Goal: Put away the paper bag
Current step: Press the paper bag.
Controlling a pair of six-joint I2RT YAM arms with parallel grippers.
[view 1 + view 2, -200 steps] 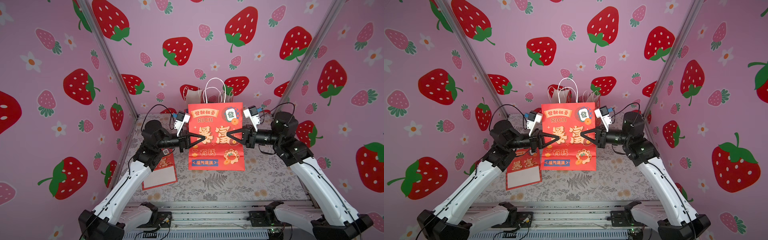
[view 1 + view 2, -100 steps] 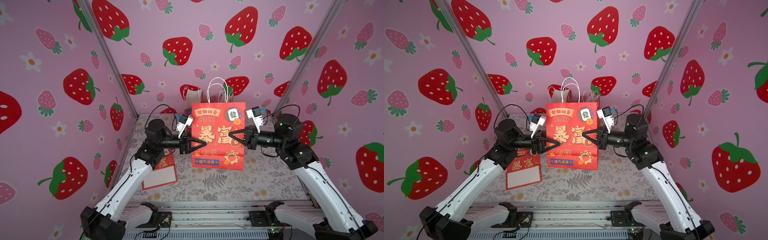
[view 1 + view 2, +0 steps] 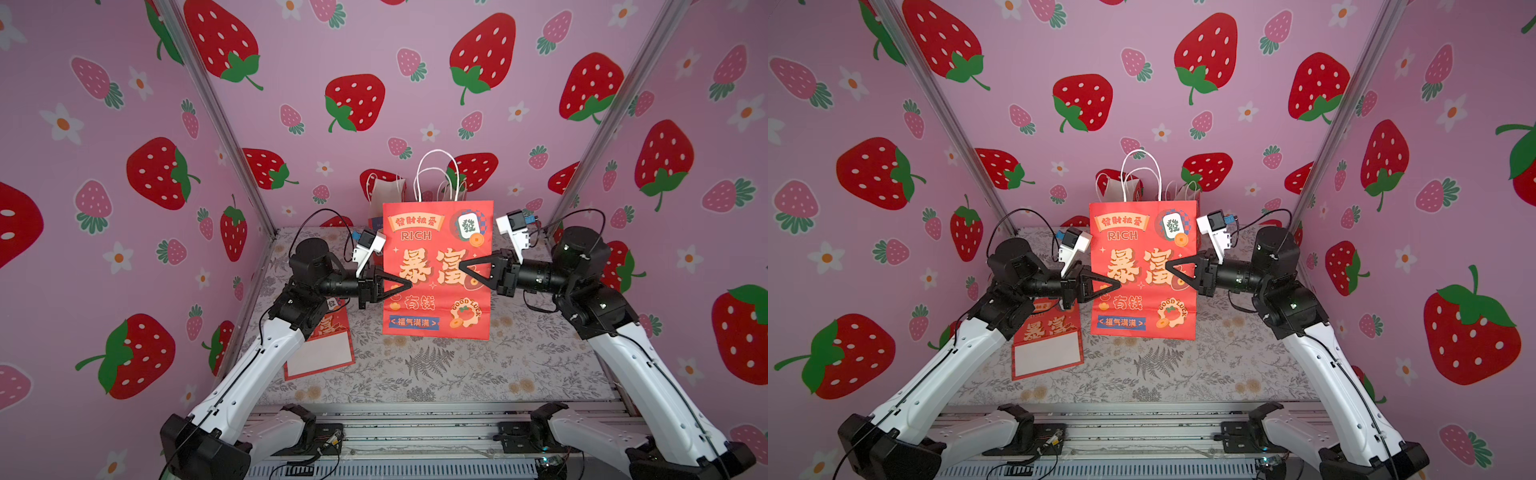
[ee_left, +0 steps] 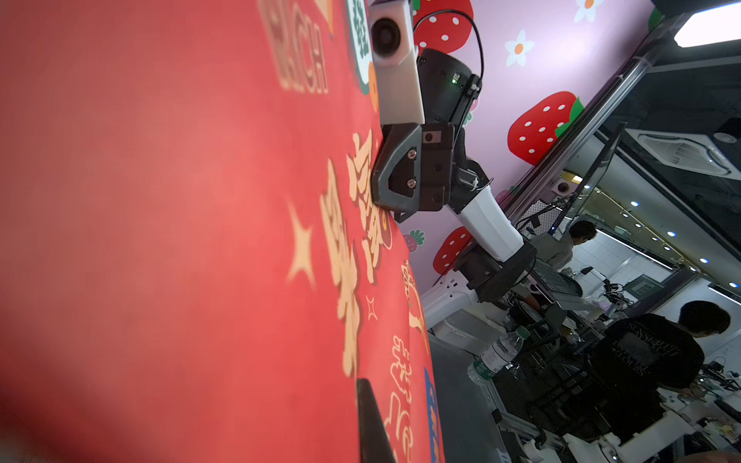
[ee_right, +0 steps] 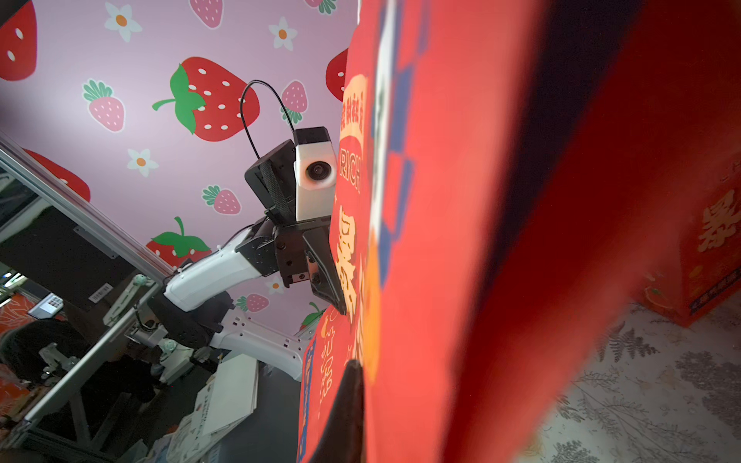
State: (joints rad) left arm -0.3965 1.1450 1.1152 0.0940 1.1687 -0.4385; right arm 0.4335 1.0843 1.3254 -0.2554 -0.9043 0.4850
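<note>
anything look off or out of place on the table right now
Nothing looks damaged or spilled. The red paper bag stands upright between the left gripper and right gripper, which meet its front face from either side. One flattened bag lies flat by the left arm, and more bags stand behind.

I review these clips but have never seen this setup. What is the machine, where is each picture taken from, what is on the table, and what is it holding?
Two robot arms stand at a table inside a strawberry-papered booth. Both top views look down from one camera head; the other two come from cameras on the wrists. The left gripper and right gripper each pinch a side of the upright red paper bag. On the floral tablecloth a flattened red bag lies flat, and more bags stand behind.
</note>
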